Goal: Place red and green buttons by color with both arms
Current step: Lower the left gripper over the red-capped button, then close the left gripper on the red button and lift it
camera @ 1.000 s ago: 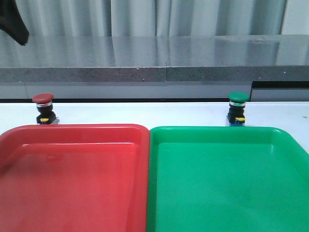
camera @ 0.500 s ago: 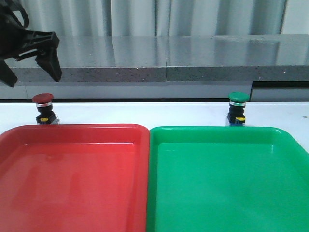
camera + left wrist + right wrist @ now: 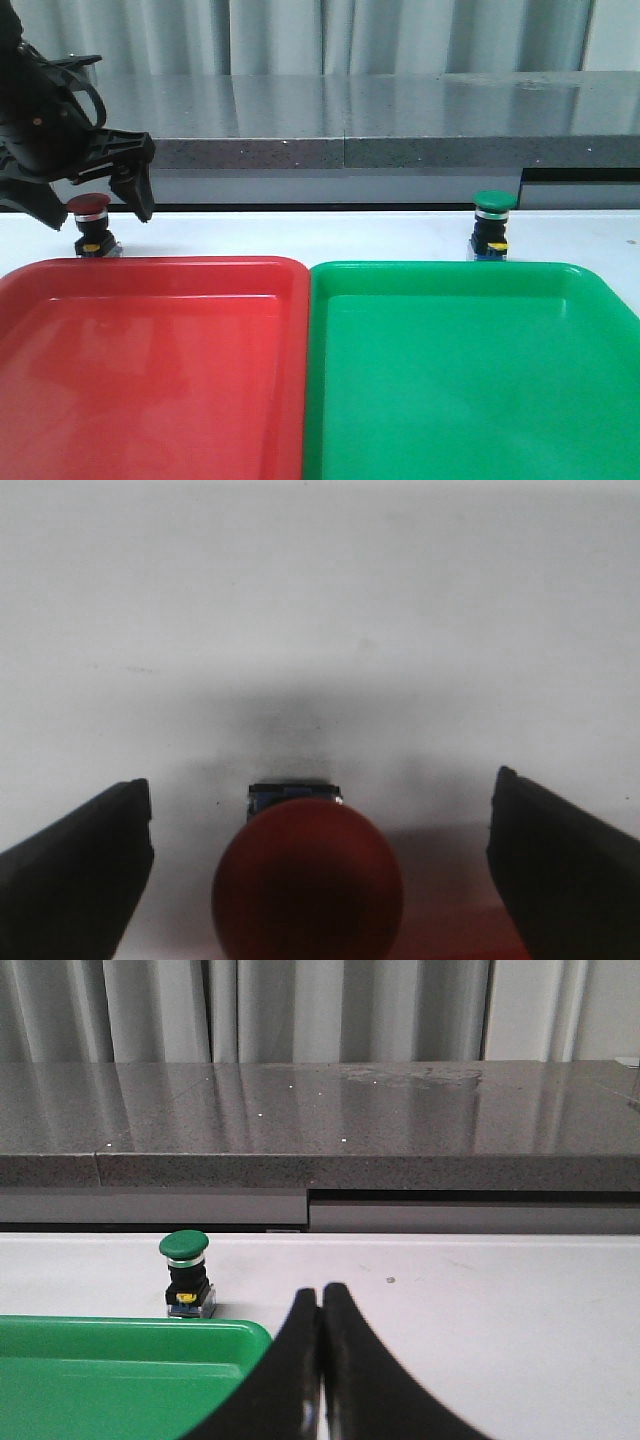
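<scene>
Left gripper point(image 3: 88, 205): spread wide, straddling the red button point(image 3: 88, 207), far left, beyond the red tray point(image 3: 150, 350).
Right gripper point(image 3: 320, 1360): fingers pressed together, empty.
Green button point(image 3: 492, 201): far right, beyond the green tray point(image 3: 470, 370).
Risk: an off-centre close could tip the red button.

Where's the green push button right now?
Front view, right side: the green-capped push button stands upright on the white table, just behind the green plastic tray.
</scene>
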Controlling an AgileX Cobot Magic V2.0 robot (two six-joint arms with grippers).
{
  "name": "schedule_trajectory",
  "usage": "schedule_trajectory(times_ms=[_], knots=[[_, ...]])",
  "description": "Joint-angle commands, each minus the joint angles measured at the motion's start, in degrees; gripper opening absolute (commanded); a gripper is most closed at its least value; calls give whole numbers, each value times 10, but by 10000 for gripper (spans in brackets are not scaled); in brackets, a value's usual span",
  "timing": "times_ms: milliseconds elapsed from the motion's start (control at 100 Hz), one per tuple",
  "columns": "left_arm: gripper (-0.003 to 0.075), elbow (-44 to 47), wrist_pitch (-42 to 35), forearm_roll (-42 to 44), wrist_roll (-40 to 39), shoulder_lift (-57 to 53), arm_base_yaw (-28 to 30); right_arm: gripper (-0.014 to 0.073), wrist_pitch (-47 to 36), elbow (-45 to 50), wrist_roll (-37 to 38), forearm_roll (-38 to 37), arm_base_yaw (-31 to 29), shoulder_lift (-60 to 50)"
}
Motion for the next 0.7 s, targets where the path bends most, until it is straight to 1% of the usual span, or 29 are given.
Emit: schedule_trajectory(times_ms=[0,50,120,310,430,550,690], knots=[[618,-18,-28,-4,-1,-26,-4,-67,-50,-8,0,-6,-3,-10],[589,-18,-28,-4,-1,-26,-5,-67,-50,-8,0,-6,-3,-10],[528,-18,-28,-4,-1,-26,-5,-67,-50,-8,0,-6,-3,-10],[287,-18,-28,-4,-1,-26,-5,-67,-50,-8,0,-6,-3,-10],[172,-18,-26,-4,-1,-27,-5,-67,-50,-8,0,-6,-3,-10],[108,-18,-27,-4,-1,-40,-5,-67,-50,-8,0,-6,-3,-10],[99,-18,-22,-4,-1,-75,-5,-67,-50,-8,0,-6,-3,-10]])
